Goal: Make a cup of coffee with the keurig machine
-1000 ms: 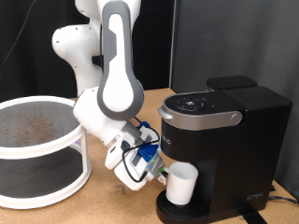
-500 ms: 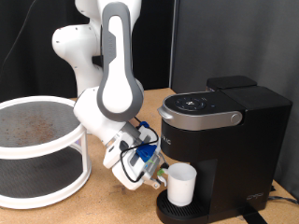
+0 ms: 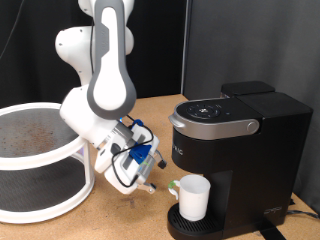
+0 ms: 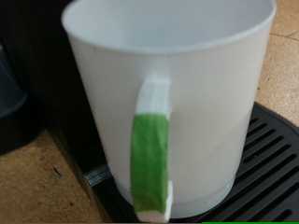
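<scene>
Fingers (image 3: 152,184) hanging just off the cup (image 3: 193,197), toward the exterior view's left, nothing between them; how wide they stand, cannot tell, the tips too small and cluttered with blue parts to read. Not touching the cup now.

Cup standing upright on the round drip base of the machine (image 3: 240,150), under the spout. From the wrist view, white wall filling the picture, handle (image 4: 152,140) facing the camera with a green strip down it, black ribbed drip grate (image 4: 266,168) beneath.

Compared with half a second ago: pulled back from the cup, toward the exterior view's left, and the arm (image 3: 108,70) swung that way too; earlier right up against the cup's side, now a clear gap. Cup in the same spot on the base.

Wooden surface (image 3: 120,215) under everything. White two-tier round rack (image 3: 40,160) at the left edge, speckled top shelf. Machine at the right edge, silver-rimmed lid with buttons on top. Dark wall behind, lighter panel toward the exterior view's right.
</scene>
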